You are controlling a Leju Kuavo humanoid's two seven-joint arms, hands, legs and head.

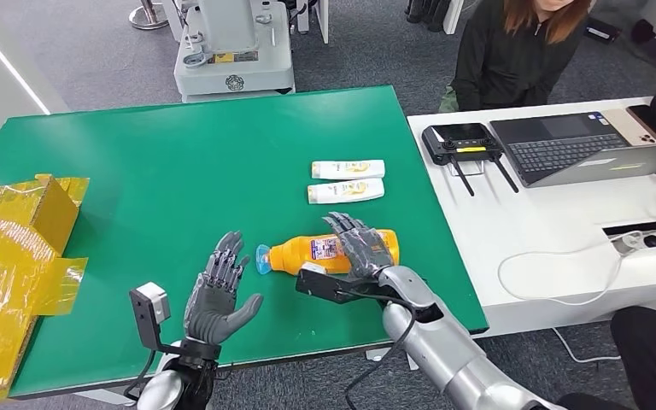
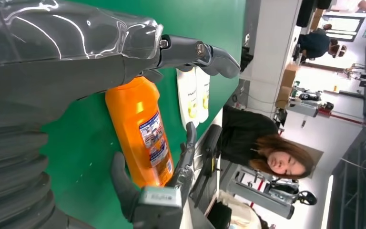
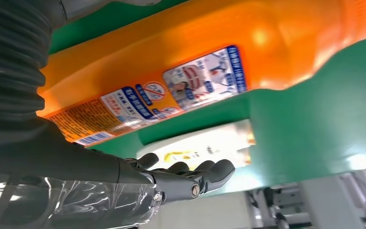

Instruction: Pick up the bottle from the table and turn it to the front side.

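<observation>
Lying on its side on the green table [image 1: 137,162], near the front edge, was the orange bottle [image 1: 307,253], its blue cap [image 1: 262,259] pointing at the left hand [image 1: 215,295]. That hand was open and held nothing. The right hand [image 1: 364,245] rested over the bottle's wide end, fingers spread, not yet gripping. The bottle looked hard, smooth and slippery, maybe heavy if full, so the thick middle seemed best to hold. Its blue and white label [image 3: 171,93] was too small to read.
</observation>
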